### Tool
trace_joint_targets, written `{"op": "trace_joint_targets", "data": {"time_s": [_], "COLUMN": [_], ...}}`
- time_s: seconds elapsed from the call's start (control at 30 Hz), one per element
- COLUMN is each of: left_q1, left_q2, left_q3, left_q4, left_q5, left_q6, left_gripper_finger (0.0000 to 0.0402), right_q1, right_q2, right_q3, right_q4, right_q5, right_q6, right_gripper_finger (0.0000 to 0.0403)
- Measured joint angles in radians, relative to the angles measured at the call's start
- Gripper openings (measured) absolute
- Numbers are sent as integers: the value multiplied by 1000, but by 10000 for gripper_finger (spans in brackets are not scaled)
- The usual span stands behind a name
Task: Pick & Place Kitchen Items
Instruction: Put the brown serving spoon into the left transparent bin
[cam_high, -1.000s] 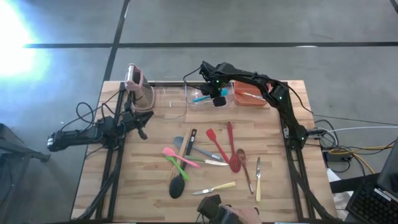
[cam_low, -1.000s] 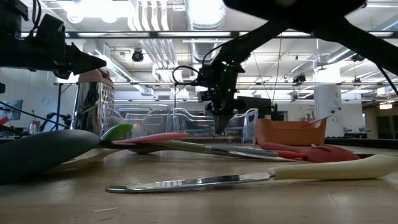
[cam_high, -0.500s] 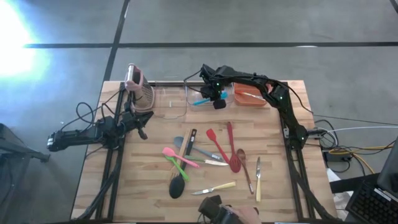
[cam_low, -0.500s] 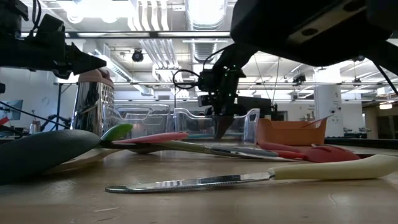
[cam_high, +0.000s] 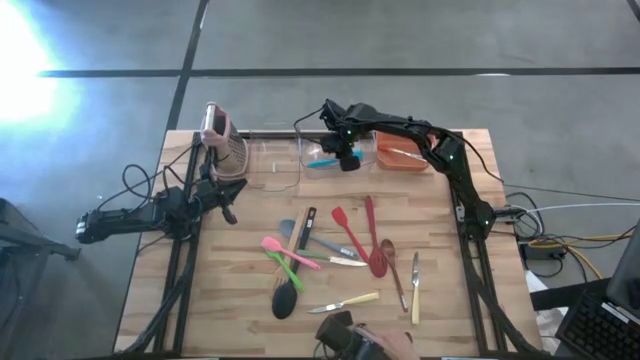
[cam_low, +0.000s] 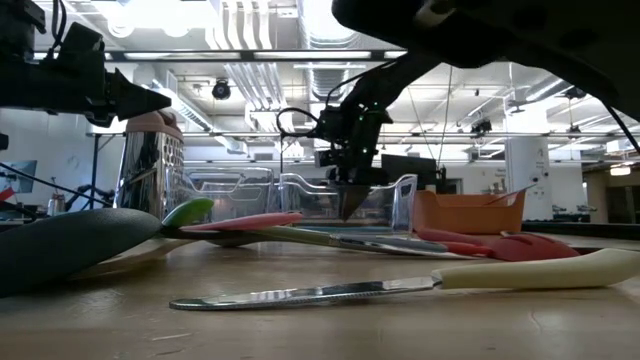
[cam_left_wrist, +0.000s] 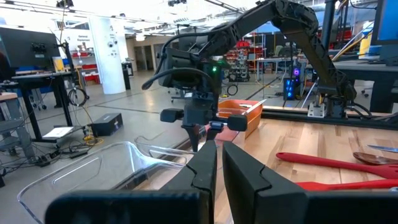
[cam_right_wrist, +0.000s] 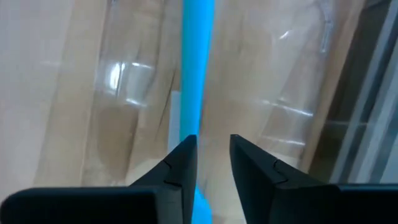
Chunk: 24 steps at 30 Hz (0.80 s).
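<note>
Right end effector (cam_high: 346, 160): you have it over the clear bin (cam_high: 330, 152) at the bench's (cam_high: 230, 290) far edge, fingers narrow, nearly closed, holding nothing.
Blue utensil (cam_right_wrist: 198, 74): lies in that bin, just beyond the fingertips; contact seems absent, hard to tell.
Left end effector (cam_high: 228, 213): waits near the bench's left edge, fingers narrow.
Other utensils (cam_high: 340, 255): spread across the bench's middle.

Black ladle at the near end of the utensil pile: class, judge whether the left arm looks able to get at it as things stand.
Probably yes. The black ladle lies on open table with nothing above it, though the green spatula crosses its handle. The left gripper waits nearby at the table's left side.
</note>
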<state>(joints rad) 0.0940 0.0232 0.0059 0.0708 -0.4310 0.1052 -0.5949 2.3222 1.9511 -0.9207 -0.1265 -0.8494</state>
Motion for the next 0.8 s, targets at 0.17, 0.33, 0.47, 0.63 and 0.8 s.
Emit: {"op": "trace_joint_targets", "data": {"time_s": [0.17, 0.33, 0.47, 0.63, 0.8], "left_q1": [0, 0, 0, 0, 0], "left_q2": [0, 0, 0, 0, 0], "left_q3": [0, 0, 0, 0, 0], "left_q4": [0, 0, 0, 0, 0], "left_q5": [0, 0, 0, 0, 0], "left_q6": [0, 0, 0, 0, 0], "left_gripper_finger": [30, 30, 30, 30, 30], "right_q1": [1, 5, 9, 10, 13], "right_q2": [0, -8, -11, -13, -16], "right_q3": [7, 40, 100, 194, 292], "right_q4": [12, -2, -62, -154, -249], "right_q5": [13, 86, 101, 103, 104], "right_q6": [18, 49, 59, 108, 157], "right_gripper_finger": [112, 126, 133, 128, 110]}}
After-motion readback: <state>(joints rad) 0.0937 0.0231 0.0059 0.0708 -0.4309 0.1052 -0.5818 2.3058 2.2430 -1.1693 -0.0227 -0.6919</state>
